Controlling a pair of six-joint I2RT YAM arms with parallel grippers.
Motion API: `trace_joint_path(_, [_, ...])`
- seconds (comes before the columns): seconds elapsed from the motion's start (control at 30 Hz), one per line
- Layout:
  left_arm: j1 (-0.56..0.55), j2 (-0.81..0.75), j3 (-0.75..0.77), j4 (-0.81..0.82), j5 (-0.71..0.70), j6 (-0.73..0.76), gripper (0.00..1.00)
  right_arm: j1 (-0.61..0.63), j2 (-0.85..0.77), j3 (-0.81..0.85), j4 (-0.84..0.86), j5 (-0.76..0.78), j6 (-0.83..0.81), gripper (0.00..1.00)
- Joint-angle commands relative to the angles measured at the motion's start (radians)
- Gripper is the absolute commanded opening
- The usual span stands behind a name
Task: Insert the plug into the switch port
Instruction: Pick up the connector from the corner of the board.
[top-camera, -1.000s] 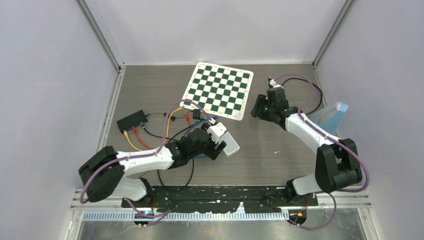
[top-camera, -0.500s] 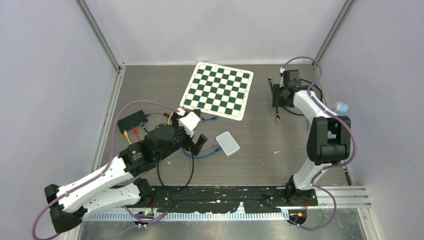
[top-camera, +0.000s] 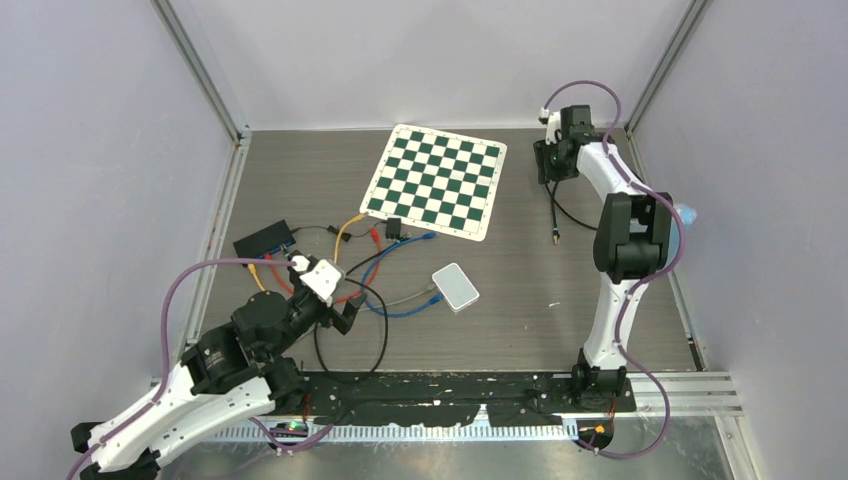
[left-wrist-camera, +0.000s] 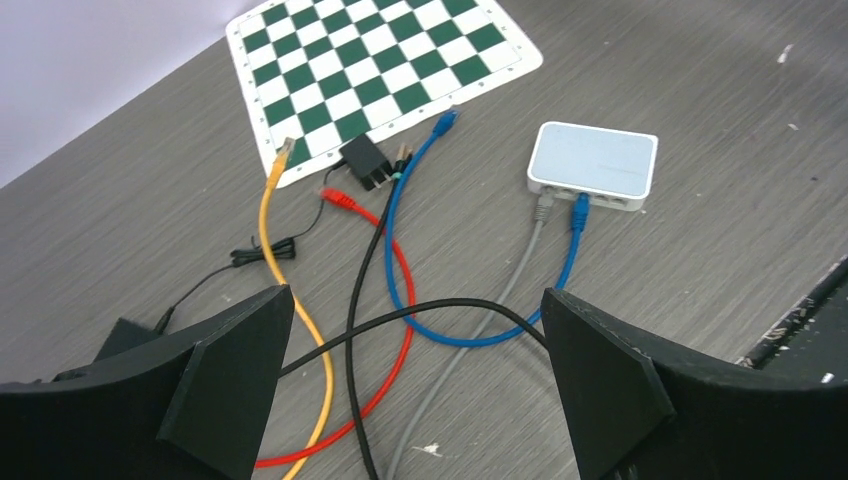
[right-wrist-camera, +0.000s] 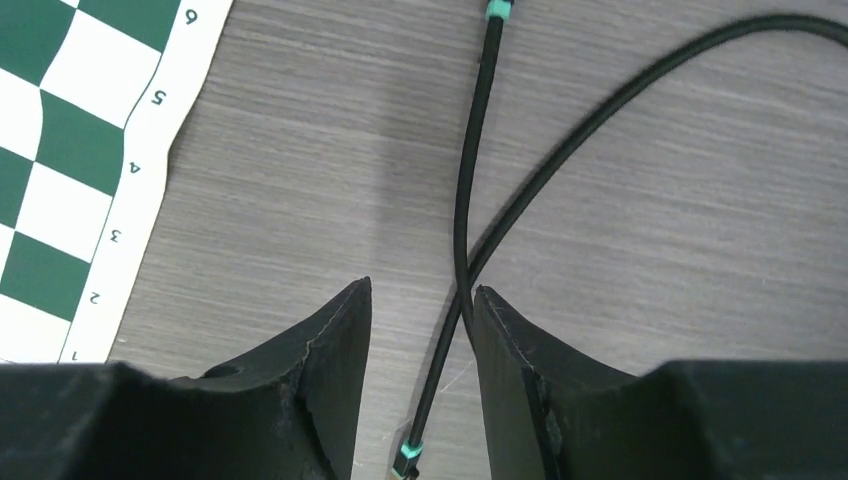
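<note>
My left gripper (left-wrist-camera: 415, 298) hangs spread wide and empty at 9 o'clock from the white switch (left-wrist-camera: 593, 160). My right gripper (right-wrist-camera: 421, 287), out at 1 o'clock, stands part-open astride a black cable (right-wrist-camera: 462, 200) on the table (left-wrist-camera: 700, 80), not pinching it. The switch has a grey plug (left-wrist-camera: 543, 208) and a blue plug (left-wrist-camera: 580, 210) seated, and a loose blue plug (left-wrist-camera: 445, 122) lies at its 11 o'clock by the checkerboard (left-wrist-camera: 380, 60); I judge that one light, hard and slick, brittle-latched on a springy cord, so I'd pinch its flat sides behind the tip.
</note>
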Motion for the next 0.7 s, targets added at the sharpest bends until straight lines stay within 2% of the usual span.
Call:
trace_joint_path(0.0, [0.002, -0.013, 0.005, 0.007, -0.104, 0.032, 0.99, 0.003, 0.066, 0.094, -0.032, -0.023, -0.065, 0.49])
trace_joint_path(0.23, [0.002, -0.010, 0.009, 0.004, -0.175, 0.037, 0.98, -0.030, 0.183, 0.188, -0.080, -0.018, -0.059, 0.45])
trace_joint_path(0.43, [0.002, -0.035, 0.017, 0.003, -0.303, 0.030, 0.99, -0.030, 0.223, 0.213, -0.085, 0.011, -0.061, 0.41])
trace_joint_path(0.5, [0.002, -0.037, 0.020, 0.003, -0.314, 0.005, 1.00, -0.031, 0.229, 0.221, -0.084, 0.019, -0.062, 0.33])
trace_joint_path(0.57, [0.003, -0.024, 0.041, -0.017, -0.335, -0.051, 1.00, -0.031, 0.222, 0.233, -0.084, 0.023, -0.062, 0.16])
trace_joint_path(0.63, [0.005, 0.002, 0.058, -0.034, -0.346, -0.110, 1.00, -0.031, 0.189, 0.234, -0.077, 0.023, -0.055, 0.07])
trace_joint_path(0.67, [0.010, 0.018, 0.067, -0.038, -0.342, -0.131, 1.00, -0.030, 0.171, 0.231, -0.058, 0.023, -0.049, 0.06])
